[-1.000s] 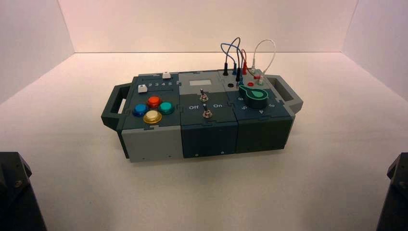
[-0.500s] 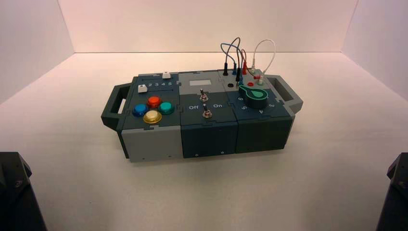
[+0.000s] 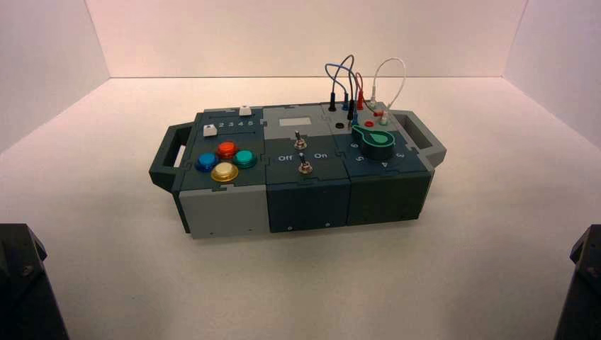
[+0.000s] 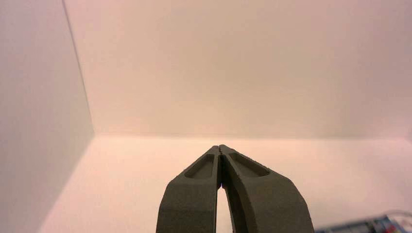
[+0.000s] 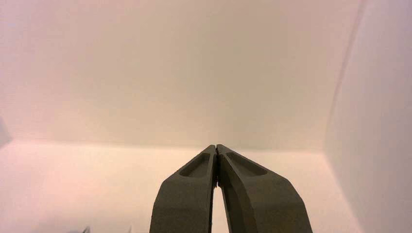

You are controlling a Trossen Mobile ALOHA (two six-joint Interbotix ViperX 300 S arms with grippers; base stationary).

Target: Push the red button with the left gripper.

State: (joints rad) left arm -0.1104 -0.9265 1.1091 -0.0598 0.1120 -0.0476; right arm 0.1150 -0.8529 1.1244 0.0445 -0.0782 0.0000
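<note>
Standing well apart from the box, the left gripper is held over the near left side of the table. Its two dark fingers are closed, with the tips meeting, and nothing is seen gripped between them. In the high view, only a dark part of the left arm is shown, at the near left corner.

The red button is located on the left section of the box top, as the far one of four glossy domes. It is flanked by the blue button on the near left and the green button on the near right; the yellow button is set nearest. The red button is untouched by either gripper.

Beyond the domes, two white sliders are mounted, one farther and one nearer and more to the left. On the middle section, a pale window is placed at the far side, with two metal switches nearer, one behind the other. On the right section, a green and black knob is fitted, with blue, black, red and white wires plugged in beyond it.

The right gripper is parked at the near right, its fingers together.
</note>
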